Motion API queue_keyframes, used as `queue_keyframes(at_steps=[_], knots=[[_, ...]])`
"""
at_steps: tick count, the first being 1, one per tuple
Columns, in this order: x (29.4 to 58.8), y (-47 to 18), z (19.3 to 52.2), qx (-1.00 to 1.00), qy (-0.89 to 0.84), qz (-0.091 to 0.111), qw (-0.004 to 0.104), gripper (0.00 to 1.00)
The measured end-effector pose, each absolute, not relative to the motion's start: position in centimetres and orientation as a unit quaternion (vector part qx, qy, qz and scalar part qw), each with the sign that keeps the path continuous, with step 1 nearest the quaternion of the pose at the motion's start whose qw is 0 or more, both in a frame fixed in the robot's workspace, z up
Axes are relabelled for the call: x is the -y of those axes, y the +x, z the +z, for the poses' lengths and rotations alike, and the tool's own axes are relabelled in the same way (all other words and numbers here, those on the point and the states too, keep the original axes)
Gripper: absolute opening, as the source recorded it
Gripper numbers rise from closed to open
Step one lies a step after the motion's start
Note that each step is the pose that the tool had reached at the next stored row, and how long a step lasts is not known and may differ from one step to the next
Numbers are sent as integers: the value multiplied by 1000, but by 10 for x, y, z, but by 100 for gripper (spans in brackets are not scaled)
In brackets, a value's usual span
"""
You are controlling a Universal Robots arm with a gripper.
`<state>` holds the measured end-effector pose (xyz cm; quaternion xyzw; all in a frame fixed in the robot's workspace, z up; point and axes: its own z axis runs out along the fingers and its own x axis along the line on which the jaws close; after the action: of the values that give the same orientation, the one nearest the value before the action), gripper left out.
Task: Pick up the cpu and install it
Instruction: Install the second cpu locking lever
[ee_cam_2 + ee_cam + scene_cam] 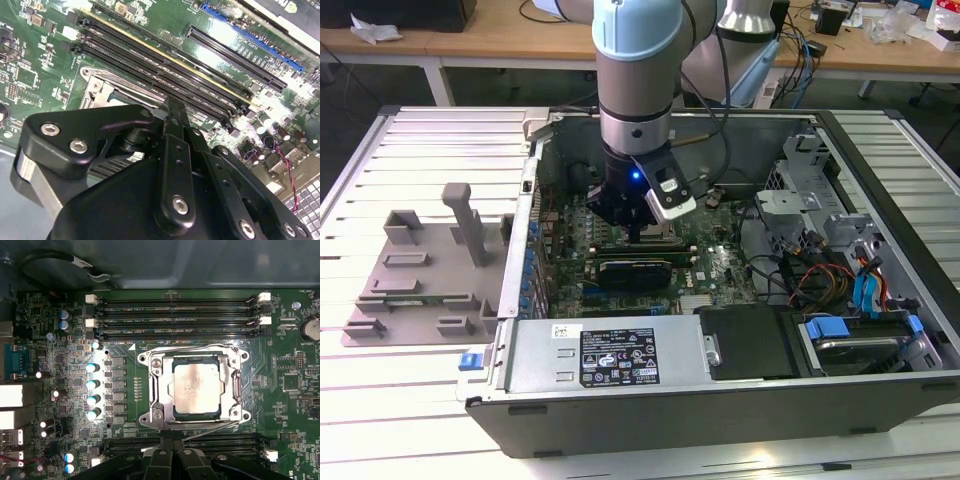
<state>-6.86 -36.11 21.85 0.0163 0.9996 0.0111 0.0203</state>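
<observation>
1 pale silver cpu [196, 388], flat in its socket frame [150, 390]; tool [172, 452] narrow, empty.

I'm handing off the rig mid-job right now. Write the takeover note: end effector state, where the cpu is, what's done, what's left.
End effector: low inside the open computer case, over the motherboard; holds nothing visible, fully shut.
The cpu: lies flat in the socket frame, silver top up, beside the memory slots.
Done: cpu picked and placed in the socket.
Left: cannot tell whether the socket is latched; check seating.
</observation>
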Motion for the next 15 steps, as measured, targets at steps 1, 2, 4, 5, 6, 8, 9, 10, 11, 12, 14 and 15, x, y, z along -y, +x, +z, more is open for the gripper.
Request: queue_keyframes(at_steps=[1, 2, 4, 5, 6, 8, 9, 10, 11, 12, 14, 15], knots=[[361, -69, 218, -1000, 16, 11, 20, 11], [361, -69, 218, -1000, 16, 11, 20, 11], [361, -69, 218, -1000, 16, 11, 20, 11], [361, -69, 218, -1000, 16, 11, 20, 11], [361, -69, 218, -1000, 16, 11, 20, 11], [361, -69, 218, -1000, 16, 11, 20, 11], [361, -69, 218, -1000, 16, 11, 20, 11], [361, -69, 218, -1000, 16, 11, 20, 11], [361, -69, 218, -1000, 16, 11, 20, 11], [361, -69, 217, -1000, 16, 11, 20, 11], [361, -70, 217, -1000, 16, 11, 20, 11], [361, -72, 216, -1000, 16, 11, 20, 11]])
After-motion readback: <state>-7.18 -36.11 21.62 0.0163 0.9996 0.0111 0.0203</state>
